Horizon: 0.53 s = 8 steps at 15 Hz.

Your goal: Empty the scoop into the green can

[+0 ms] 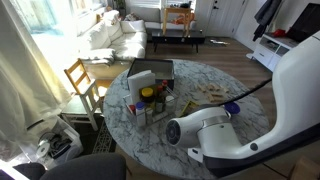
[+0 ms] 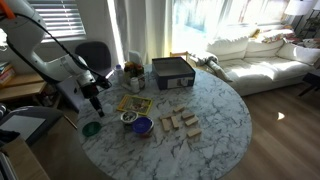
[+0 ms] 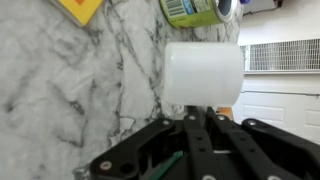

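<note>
In the wrist view my gripper (image 3: 197, 125) is shut on the handle of a white scoop (image 3: 203, 72), whose cup sticks out ahead of the fingers, over the edge of the marble table (image 3: 60, 90). What is inside the scoop is hidden. A green round can (image 3: 190, 10) sits at the top edge of this view, beyond the scoop. In an exterior view the gripper (image 2: 96, 92) hangs at the table's left rim, a little above and behind the dark-green dish (image 2: 91, 128). The dish stands near the table edge.
A purple-blue bowl (image 2: 142, 126) and a small tin (image 2: 128, 118) stand right of the dish. A yellow card (image 2: 133, 103), wooden blocks (image 2: 180, 122) and a grey box (image 2: 172, 72) lie farther in. The robot's white arm (image 1: 215, 135) reaches in at the table's left side. A chair (image 1: 82, 78) stands behind.
</note>
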### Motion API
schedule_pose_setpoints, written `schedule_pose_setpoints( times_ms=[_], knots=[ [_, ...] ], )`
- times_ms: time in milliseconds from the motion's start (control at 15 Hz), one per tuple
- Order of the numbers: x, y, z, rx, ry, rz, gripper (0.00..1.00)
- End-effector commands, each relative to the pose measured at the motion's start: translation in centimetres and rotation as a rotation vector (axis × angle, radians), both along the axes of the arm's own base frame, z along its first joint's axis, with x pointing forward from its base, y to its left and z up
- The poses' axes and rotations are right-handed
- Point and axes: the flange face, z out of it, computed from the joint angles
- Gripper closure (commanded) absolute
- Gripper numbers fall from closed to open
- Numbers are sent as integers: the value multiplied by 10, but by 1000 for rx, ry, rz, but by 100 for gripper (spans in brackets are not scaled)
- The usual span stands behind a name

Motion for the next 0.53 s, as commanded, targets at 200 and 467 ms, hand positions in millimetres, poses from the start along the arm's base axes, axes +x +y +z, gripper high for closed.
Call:
schedule_pose_setpoints(
  times_ms=[200, 467],
  knots=[
    [0, -6, -14, -72, 38, -14, 98],
    [-3, -11, -28, -102, 88, -16, 98]
  ],
)
